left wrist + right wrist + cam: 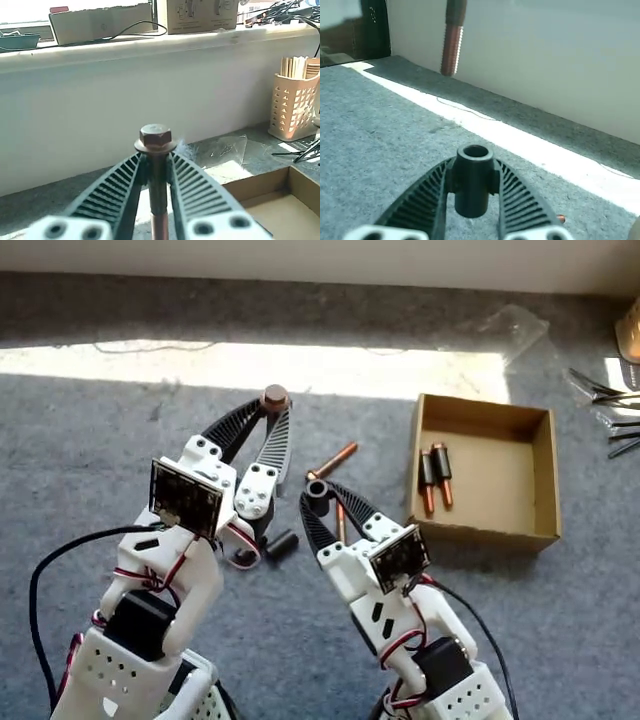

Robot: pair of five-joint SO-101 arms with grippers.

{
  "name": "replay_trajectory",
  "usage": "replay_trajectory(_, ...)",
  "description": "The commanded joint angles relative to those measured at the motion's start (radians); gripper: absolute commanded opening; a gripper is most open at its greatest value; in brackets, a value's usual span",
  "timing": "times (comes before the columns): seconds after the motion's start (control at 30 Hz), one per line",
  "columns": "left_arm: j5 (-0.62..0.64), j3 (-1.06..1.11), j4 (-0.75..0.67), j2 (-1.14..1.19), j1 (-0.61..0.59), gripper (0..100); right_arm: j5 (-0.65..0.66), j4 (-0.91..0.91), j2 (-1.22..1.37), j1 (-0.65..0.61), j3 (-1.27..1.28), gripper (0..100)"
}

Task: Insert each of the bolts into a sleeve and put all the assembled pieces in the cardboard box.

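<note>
Left end effector (156, 162) clamps a bolt (155, 136) upright, head up; right end effector (472, 169) grips a sleeve (471, 192), bore up, w/ the bolt's thread hanging above, off to one side. Judgement: centre thread over bore, keep axes parallel, lower slowly. Box (480, 532) holds two assembled pcs (435, 478). No legible print on any part.

Grey carpet (90, 440), clear plastic bag (510, 332), beige holder of wooden sticks (292, 107), white wall (150, 85)
</note>
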Motion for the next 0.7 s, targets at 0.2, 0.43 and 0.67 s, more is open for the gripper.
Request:
replay_trajectory(0.2,0.330,-0.012,-0.028,-0.019,-0.048,0,-0.011,0.004,-0.012,0.013,0.147,0.5)
replay_trajectory(0.43,0.302,0.007,-0.029,-0.019,-0.039,0,-0.161,-0.001,-0.012,0.013,0.147,0.5)
replay_trajectory(0.67,0.201,0.021,-0.031,-0.019,0.048,0,-0.169,-0.001,-0.013,0.007,0.147,0.5)
